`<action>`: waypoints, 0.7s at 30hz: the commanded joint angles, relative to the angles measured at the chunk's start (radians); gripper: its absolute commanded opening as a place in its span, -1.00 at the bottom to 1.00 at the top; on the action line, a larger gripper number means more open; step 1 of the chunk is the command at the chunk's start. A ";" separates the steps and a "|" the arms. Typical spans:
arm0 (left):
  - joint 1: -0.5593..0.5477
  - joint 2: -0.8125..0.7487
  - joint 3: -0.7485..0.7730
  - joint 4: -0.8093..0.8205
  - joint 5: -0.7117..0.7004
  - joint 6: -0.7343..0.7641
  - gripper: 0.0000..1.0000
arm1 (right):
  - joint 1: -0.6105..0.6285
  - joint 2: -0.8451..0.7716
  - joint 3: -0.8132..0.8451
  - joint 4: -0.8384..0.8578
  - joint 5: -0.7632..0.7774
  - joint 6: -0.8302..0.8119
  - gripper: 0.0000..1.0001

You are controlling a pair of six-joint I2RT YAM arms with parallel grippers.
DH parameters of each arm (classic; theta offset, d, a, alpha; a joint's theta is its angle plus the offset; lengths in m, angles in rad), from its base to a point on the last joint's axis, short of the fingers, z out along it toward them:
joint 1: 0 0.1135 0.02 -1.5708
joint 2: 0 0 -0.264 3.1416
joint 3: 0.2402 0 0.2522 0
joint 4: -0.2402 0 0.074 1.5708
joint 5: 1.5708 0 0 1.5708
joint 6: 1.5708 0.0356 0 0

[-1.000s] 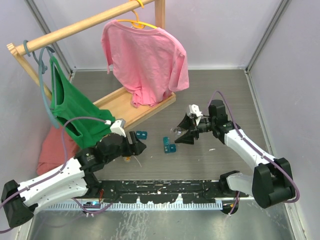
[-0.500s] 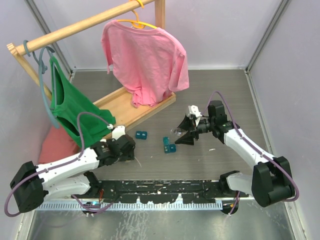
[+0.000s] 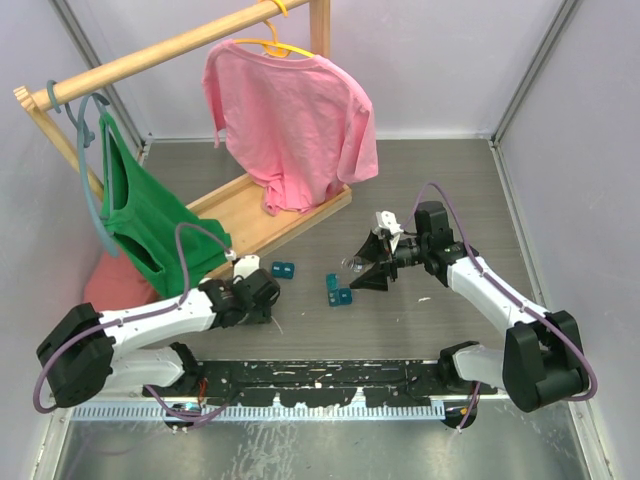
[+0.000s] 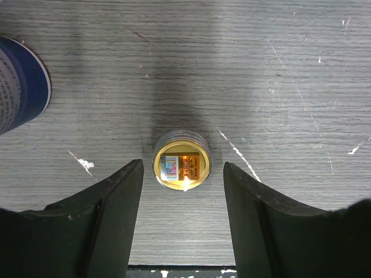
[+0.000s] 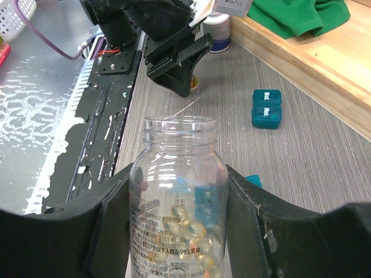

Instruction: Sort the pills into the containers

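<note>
- Gold cap flat on the wood-grain table; left gripper spread either side, touching neither edge
- Teal left container just beside that gripper; right container farther right, between the two arms
- Clear bottle, uncapped, yellow pills inside; right gripper pinching it by the sides, above the table

Pale lilac walls enclose a grey wood-grain tabletop where a wooden clothes rack (standing at the far left) carries a pink T-shirt and a green top under even light.
</note>
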 commanded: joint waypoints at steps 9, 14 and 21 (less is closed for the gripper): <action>0.015 0.042 0.050 0.038 -0.023 0.007 0.10 | 0.001 0.005 0.034 0.013 -0.029 -0.018 -0.98; 0.019 0.064 0.055 0.034 -0.020 0.010 0.10 | 0.002 0.006 0.035 0.013 -0.030 -0.018 -0.98; 0.023 0.077 0.056 0.046 -0.021 0.016 0.03 | 0.001 0.008 0.034 0.013 -0.033 -0.020 -0.98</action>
